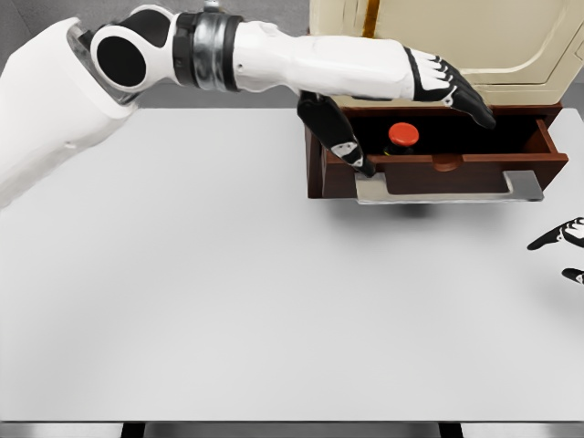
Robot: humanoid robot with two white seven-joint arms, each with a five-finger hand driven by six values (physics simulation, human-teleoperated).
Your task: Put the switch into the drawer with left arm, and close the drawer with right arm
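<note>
Left robot hand point(429, 91) is hovering spread and empty over the open dark-brown wooden drawer point(438, 169) at one o'clock; the red-capped black switch point(402, 137) is sitting inside. Placing looks done; closing is pending for the right robot hand point(561, 246), fingertips showing at three o'clock, grip unclear.

No text, label, brand, number or sign can be read anywhere in the head view. The red-topped switch point(402, 135) in the drawer point(438, 164) shows no marking, and the drawer front, the cream cabinet point(474, 41) and the white arms are plain too.
</note>
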